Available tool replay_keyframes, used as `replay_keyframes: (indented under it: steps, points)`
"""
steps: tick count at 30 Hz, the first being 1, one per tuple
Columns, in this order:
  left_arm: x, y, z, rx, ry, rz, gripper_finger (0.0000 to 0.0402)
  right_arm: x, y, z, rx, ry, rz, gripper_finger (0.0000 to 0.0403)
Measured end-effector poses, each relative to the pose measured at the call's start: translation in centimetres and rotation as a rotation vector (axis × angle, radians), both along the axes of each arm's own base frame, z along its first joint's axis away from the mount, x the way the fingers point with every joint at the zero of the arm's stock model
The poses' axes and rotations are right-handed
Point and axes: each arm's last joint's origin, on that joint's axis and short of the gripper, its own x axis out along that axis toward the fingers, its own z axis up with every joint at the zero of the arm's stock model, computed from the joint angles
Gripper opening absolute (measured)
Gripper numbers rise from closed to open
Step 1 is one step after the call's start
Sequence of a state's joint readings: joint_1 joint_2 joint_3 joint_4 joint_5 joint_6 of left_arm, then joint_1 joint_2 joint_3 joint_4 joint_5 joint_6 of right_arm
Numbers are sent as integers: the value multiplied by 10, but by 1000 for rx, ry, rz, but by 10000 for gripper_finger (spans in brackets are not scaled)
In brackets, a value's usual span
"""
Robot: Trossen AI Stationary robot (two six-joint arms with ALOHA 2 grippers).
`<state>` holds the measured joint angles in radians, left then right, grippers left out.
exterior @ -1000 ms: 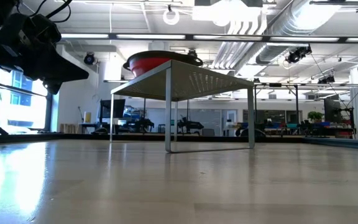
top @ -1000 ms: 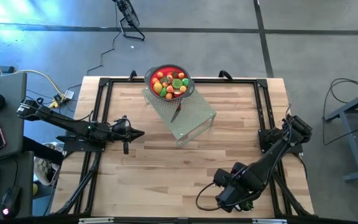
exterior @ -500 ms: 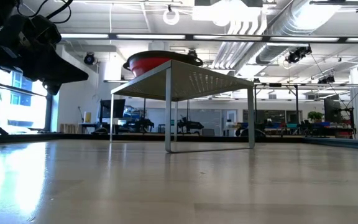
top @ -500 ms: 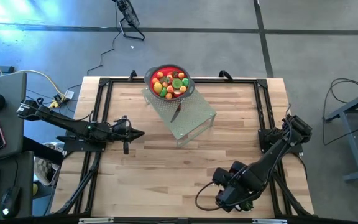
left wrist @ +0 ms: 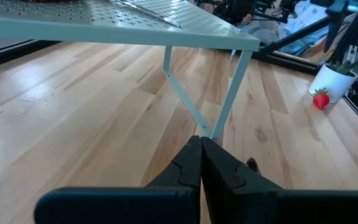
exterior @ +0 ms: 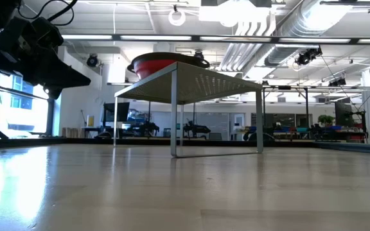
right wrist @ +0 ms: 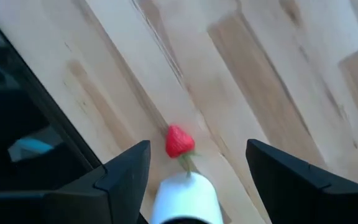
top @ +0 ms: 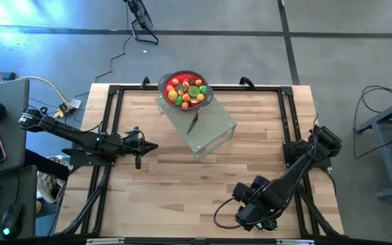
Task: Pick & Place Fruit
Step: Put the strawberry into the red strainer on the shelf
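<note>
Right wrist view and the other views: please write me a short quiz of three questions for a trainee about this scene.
1. True or false: the left gripper is shut.
2. Where does the bowl stand? A: on the rack. B: on the bare table. C: under the rack.
3. Fill in: the red fruit on the table beside the cup, in front of the open right gripper, is a ____.

Key: 1 true; 2 A; 3 strawberry.
</note>
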<state>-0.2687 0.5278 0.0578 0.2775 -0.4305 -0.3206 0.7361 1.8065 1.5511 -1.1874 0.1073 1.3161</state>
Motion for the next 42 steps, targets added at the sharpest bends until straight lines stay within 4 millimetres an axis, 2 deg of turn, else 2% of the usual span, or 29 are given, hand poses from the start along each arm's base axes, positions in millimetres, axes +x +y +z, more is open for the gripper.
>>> replay_keyframes:
  steps: [5, 13, 25, 31, 42]
  points:
    - [0, 0, 0, 0, 0, 0, 0, 1, -7, -14, 29, 74, 6, 259]
    - [0, 0, 0, 0, 0, 0, 0, 11, -17, -25, 108, 100, 47, 259]
    - [0, 0, -2, 5, 20, 0, 0, 2, -15, -70, 218, 139, 65, 259]
    - [0, 0, -2, 6, 21, 0, 0, 4, -11, -79, 279, 94, 77, 259]
    - [0, 0, -2, 6, 22, 0, 0, -7, -3, -87, 261, 91, 67, 259]
